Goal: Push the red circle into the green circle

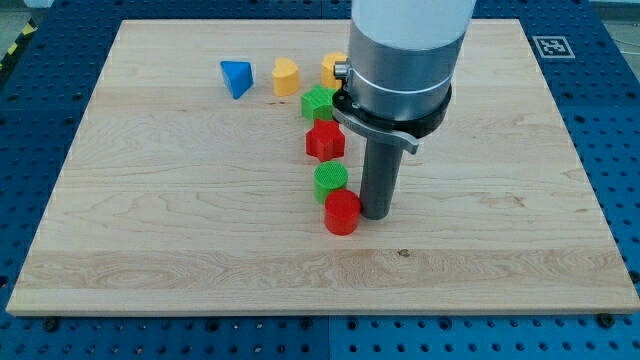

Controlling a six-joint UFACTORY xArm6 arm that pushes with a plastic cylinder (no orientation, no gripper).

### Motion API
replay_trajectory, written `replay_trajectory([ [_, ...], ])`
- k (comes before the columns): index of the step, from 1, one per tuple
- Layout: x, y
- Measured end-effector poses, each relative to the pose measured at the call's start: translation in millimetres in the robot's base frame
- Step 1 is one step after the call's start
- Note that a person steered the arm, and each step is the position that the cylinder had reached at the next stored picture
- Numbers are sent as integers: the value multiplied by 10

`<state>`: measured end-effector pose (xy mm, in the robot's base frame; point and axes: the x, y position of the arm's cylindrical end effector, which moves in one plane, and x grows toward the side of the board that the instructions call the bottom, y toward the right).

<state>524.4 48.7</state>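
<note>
A pale wooden desk (180,230) with fine lengthwise grain is being shown, laid over a blue perforated base (610,120). The red circle (342,213), a short ribbed plastic cylinder, is being seen touching the green circle (331,182), a like ribbed cylinder lying just above it in the view. My tip (376,215), the lower end of a smooth dark rod under a wide grey metal housing (400,60), is being held on the desk just at the view's right of the red circle, touching it or nearly so. No claw is being carried by the arm, so no open or closed state is being shown. Above the green circle, a red star-like block (325,141) and a green star-like block (319,103) are being seen in a loose column. Near the view's top, a blue triangular block (237,78), a yellow heart-like block (286,76) and a second yellow block (333,68), partly hidden by the housing, are being seen. No containers are being shown. Wide bare wood is being left at the view's left, right and bottom, and every block is being kept well away from the desk's edges.
</note>
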Motion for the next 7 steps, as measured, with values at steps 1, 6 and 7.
replay_trajectory([
  [1, 32, -30],
  [6, 247, 153],
  [7, 297, 206],
])
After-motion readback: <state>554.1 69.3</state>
